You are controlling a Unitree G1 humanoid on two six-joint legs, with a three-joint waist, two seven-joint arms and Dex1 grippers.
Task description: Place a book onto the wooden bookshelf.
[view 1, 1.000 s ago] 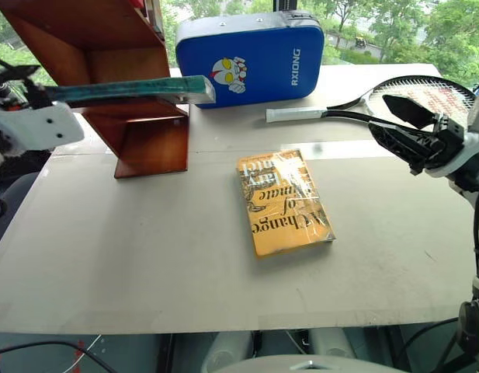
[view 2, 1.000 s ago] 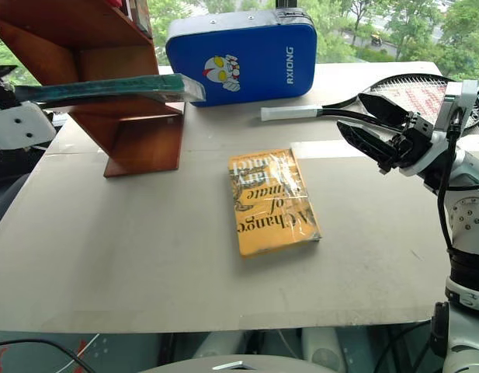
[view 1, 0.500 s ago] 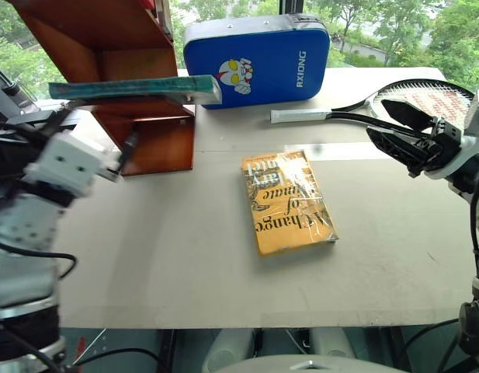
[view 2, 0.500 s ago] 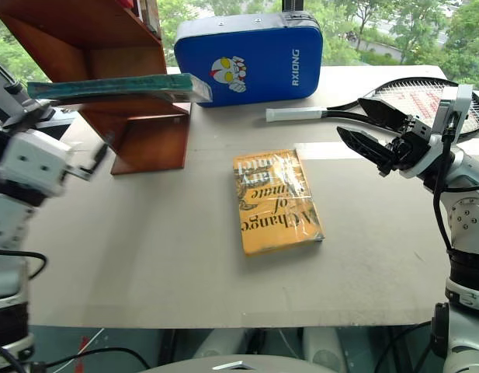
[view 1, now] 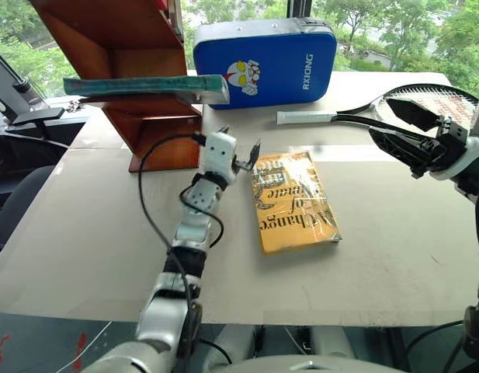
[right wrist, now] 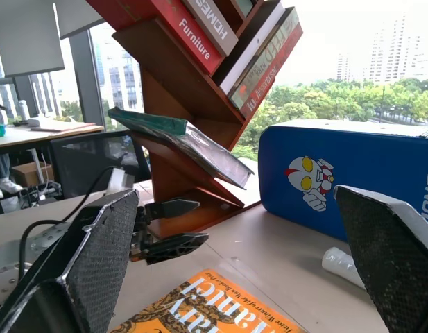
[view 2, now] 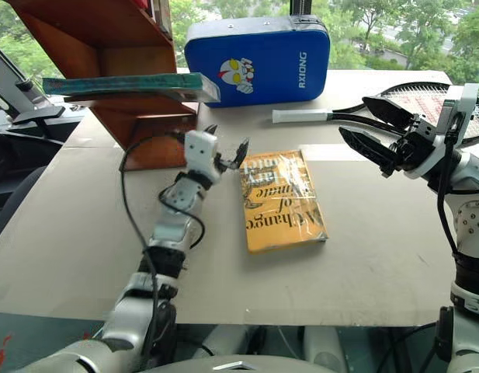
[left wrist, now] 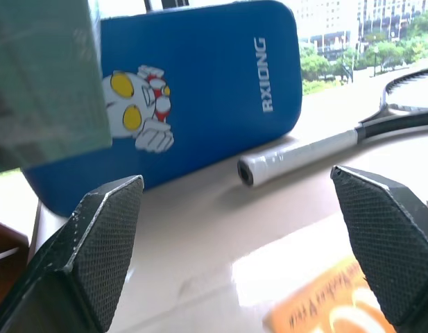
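The teal-green book (view 1: 142,85) lies flat on a low board of the wooden bookshelf (view 1: 107,31), its plastic-wrapped end sticking out to the right past the board. Nothing holds it. My left gripper (view 1: 241,146) is open well above the table, at the far left corner of the yellow book (view 1: 293,200), with nothing between its fingers. In the left wrist view the teal book (left wrist: 47,83) shows beside the open fingertips (left wrist: 106,243). My right gripper (view 1: 381,116) hangs open and empty at the right, above the racket.
A blue padded case (view 1: 266,58) stands at the back behind the yellow book. A racket (view 1: 425,97) lies at the back right, its white handle (view 1: 305,117) pointing toward the case. Several books (right wrist: 227,41) stand on the shelf's upper boards. A black cable (view 1: 150,202) loops along the left arm.
The left arm has swung from the teal book's left end, right and down, to the yellow book's corner. The teal book stays on the shelf board. The right arm has not moved.
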